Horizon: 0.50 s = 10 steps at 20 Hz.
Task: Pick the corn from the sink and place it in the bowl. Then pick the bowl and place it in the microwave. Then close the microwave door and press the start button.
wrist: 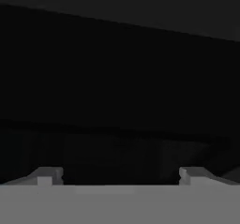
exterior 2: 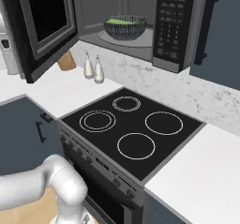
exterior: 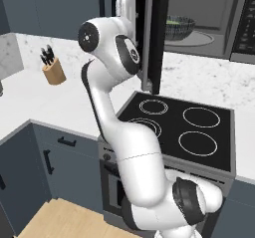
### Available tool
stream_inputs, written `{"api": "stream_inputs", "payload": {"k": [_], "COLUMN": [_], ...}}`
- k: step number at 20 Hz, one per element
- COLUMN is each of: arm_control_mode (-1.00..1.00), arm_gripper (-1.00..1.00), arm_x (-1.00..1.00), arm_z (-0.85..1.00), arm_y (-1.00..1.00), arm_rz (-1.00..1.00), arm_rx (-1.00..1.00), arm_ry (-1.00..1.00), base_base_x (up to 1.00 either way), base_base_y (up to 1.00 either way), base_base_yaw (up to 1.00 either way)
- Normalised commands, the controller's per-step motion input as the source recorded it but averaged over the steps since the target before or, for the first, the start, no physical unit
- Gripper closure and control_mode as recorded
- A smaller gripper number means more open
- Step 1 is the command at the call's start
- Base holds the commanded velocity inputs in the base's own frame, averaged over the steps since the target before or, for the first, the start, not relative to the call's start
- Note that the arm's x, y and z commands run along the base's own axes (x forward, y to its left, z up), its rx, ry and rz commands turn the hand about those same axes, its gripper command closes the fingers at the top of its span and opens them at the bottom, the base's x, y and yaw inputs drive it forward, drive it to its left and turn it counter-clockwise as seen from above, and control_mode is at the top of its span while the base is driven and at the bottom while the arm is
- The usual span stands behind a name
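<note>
Bowl (exterior 2: 124, 26) sits on the turntable inside the microwave (exterior 2: 140, 40), something green showing in it. Microwave door (exterior 2: 43, 24) stands swung open to the left above the stovetop (exterior 2: 131, 127). Tool (wrist: 121, 176) is released, fingertips (wrist: 47, 175) wide apart, facing a dark panel close up.

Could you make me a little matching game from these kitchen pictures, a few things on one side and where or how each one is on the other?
Things:
1. bowl
2. microwave door
3. knife block
4. two small bottles

Places or states:
A. swung open
B. on the white counter, left of the stove
C. on the turntable inside the microwave
D. by the back wall, below the microwave

Pairs: 1-C, 2-A, 3-B, 4-D
</note>
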Motion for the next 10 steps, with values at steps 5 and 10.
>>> {"api": "stream_inputs", "payload": {"k": [5, 10], "arm_control_mode": [-1.0, -1.0], "arm_gripper": [-1.0, -1.0], "arm_x": [-0.24, -0.02], "arm_z": [0.23, 0.1], "arm_y": [-1.0, -1.0], "arm_rz": [-0.05, -0.08], "arm_rx": [0.21, 0.17], "arm_ry": [-0.32, -0.28], "base_base_x": [0.0, 0.0], "base_base_y": [0.0, 0.0], "base_base_yaw": [0.0, 0.0]}}
